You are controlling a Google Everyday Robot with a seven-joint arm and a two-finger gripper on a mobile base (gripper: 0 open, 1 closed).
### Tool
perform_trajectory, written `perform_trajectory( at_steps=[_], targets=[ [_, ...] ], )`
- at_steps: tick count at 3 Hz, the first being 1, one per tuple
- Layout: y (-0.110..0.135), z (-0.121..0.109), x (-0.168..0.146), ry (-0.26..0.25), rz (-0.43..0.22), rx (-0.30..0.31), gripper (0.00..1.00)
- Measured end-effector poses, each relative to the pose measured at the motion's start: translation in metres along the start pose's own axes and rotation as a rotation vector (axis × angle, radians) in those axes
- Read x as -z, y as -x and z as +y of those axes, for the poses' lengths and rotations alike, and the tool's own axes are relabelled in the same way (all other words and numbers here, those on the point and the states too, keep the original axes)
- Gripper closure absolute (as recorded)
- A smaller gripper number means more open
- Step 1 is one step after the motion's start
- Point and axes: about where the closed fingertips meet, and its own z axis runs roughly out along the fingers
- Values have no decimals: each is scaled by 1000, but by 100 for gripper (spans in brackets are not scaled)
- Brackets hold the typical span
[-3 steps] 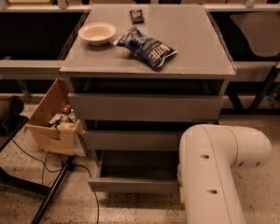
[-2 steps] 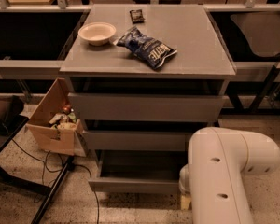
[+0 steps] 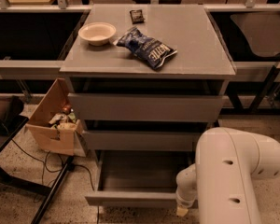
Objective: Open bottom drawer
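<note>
The bottom drawer [image 3: 130,199] is a plain grey slab front, the lowest of three in the grey cabinet [image 3: 191,64]. It stands pulled out toward me, and its shallow grey tray [image 3: 140,171] shows empty inside. My white arm [image 3: 231,176] fills the lower right. My gripper [image 3: 183,208] is low at the right end of the drawer front, mostly hidden behind the arm's wrist. I cannot tell whether it touches the drawer.
The middle drawer [image 3: 140,140] and top drawer [image 3: 144,107] stick out slightly. On the cabinet top lie a cream bowl [image 3: 97,33], a blue chip bag [image 3: 147,48] and a small dark packet [image 3: 137,16]. A cardboard box [image 3: 53,122] and a black stand leg [image 3: 51,195] are left of the drawers.
The bottom drawer has slid further out toward me. My arm has shifted to the right and lower in the view.
</note>
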Motion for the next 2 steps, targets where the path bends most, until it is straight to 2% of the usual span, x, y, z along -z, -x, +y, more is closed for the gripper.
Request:
perform_trajectory(
  at_steps=[1,2],
  targets=[
    [-16,27,2,66,28,-53,92],
    [-16,27,1,66,28,-53,100]
  ],
)
